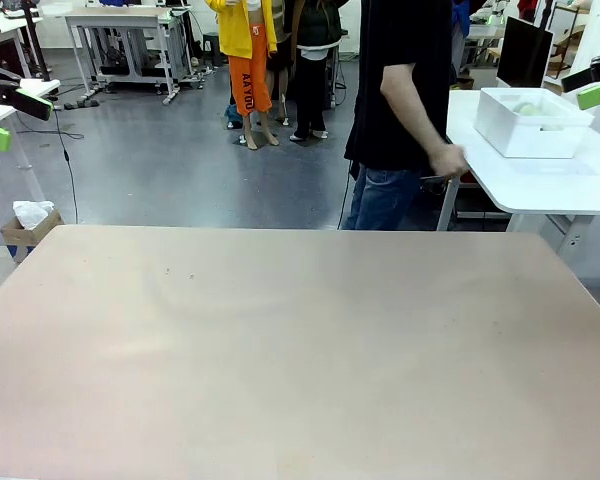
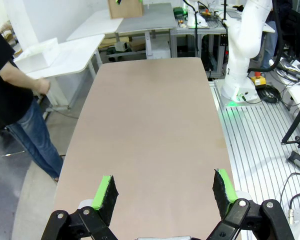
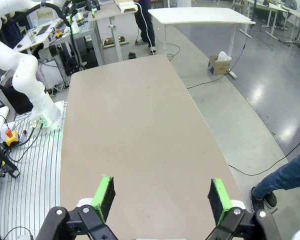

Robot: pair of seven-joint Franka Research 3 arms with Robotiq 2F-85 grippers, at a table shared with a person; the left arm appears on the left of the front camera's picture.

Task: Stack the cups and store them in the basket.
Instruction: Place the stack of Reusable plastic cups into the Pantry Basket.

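A bare pinkish-beige table stretched out beyond the jaws; a white side table stood past its far corner; a person in a black shirt and jeans stood beside that; a small cardboard box sat on the grey floor.

The left gripper hangs above the near end of the tan table, its green-padded fingers spread wide with nothing between them. Off the table's far left corner, a white side table carries the basket. A person in jeans stands left of the tan table, hand near the side table's edge. The other arm's white base rises right of the tan table.
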